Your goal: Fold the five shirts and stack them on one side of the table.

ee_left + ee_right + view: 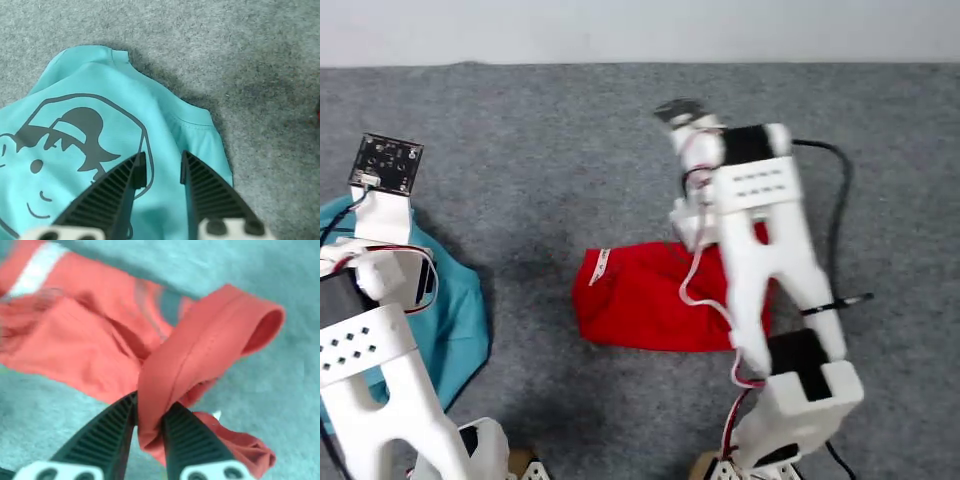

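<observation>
A red shirt (650, 300) lies crumpled in the middle of the grey table, with a white neck label at its left end. My right gripper (150, 412) is shut on a hemmed fold of the red shirt (200, 355), lifting it off the cloth below. In the high view the right arm (760, 250) stands over the shirt's right part. A teal shirt (450, 320) with a dark printed cartoon face (70, 135) lies flat at the table's left side. My left gripper (162, 165) hovers over the teal shirt, fingers slightly apart with nothing between them.
The grey carpet-like table surface (540, 150) runs to a white wall at the back. A black cable (840, 200) trails from the right arm across the table's right part. The left arm's white body (380, 380) covers part of the teal shirt.
</observation>
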Tool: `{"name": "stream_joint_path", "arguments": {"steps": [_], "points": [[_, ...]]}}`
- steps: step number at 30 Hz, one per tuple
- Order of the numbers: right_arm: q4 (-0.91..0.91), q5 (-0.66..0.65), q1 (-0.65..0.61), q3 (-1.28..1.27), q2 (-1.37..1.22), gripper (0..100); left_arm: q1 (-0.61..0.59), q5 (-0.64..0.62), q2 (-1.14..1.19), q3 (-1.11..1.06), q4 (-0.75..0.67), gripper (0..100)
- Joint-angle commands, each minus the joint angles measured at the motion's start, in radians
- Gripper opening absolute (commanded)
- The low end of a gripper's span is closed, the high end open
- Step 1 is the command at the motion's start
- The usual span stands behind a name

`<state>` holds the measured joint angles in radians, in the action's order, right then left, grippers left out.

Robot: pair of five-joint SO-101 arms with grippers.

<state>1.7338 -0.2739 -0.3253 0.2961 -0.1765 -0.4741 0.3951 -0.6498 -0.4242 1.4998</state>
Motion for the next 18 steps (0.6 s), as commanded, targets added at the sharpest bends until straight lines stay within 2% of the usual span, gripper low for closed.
{"name": "stream_joint_path", "arguments": {"steps": [1, 10, 18], "points": [[-0.058, 0.029, -0.102, 0.002, -0.039, 1.0, -0.006, 0.008, -0.020, 0.038, 0.014, 12], [-0.131, 0.061, -0.266, 0.055, -0.162, 1.0, -0.206, 0.008, -0.020, 0.114, 0.012, 12], [-0.035, 0.052, -0.351, 0.299, -0.369, 1.4, -0.258, 0.009, -0.018, 0.110, 0.014, 12]]}}
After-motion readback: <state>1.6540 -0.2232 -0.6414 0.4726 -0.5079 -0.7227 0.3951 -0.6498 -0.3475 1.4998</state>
